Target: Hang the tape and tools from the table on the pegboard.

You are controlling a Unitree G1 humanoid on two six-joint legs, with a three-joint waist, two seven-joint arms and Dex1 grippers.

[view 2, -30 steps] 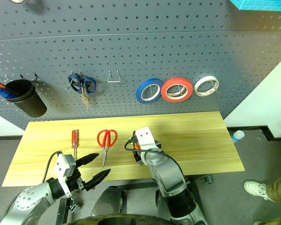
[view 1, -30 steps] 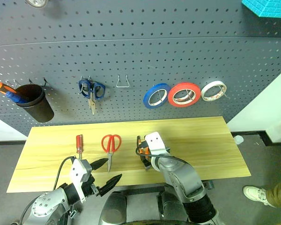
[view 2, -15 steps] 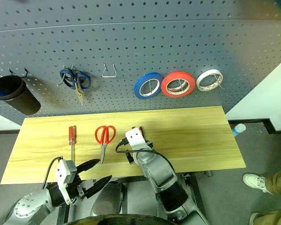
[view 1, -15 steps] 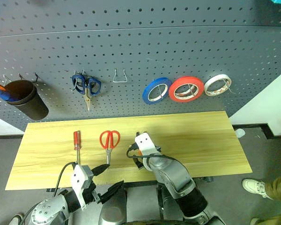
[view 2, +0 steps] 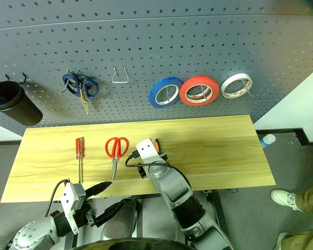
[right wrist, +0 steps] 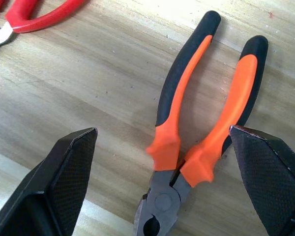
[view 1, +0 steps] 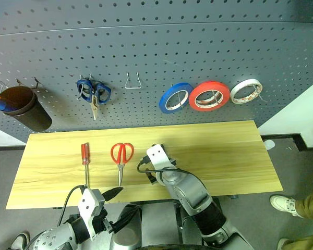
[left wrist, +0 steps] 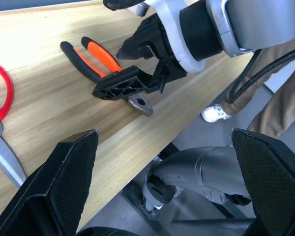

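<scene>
The pliers [right wrist: 201, 123] with orange-and-black handles lie flat on the yellow table [view 1: 224, 151], handles toward the pegboard [view 1: 198, 41]. My right gripper [right wrist: 162, 132] hovers just over them, open, one finger on each side; the left wrist view shows it [left wrist: 130, 64] above the pliers [left wrist: 88, 54]. Red-handled scissors [view 1: 121, 155] and a small red screwdriver [view 1: 85, 159] lie to the left. The red tape [view 1: 209, 96] hangs on the pegboard. My left gripper [view 1: 120, 204] is open and empty, off the table's near edge.
On the pegboard hang blue scissors [view 1: 94, 94], a bare metal hook [view 1: 132, 82], a blue roll [view 1: 176, 98], a whitish roll [view 1: 246, 91] and a dark cup [view 1: 23, 107] with screwdrivers. A person's shoe [view 1: 283, 203] stands on the floor at right.
The camera has tilted down. My right gripper has shifted left over the pliers, closer to the scissors. My left gripper has drawn back from the table edge.
</scene>
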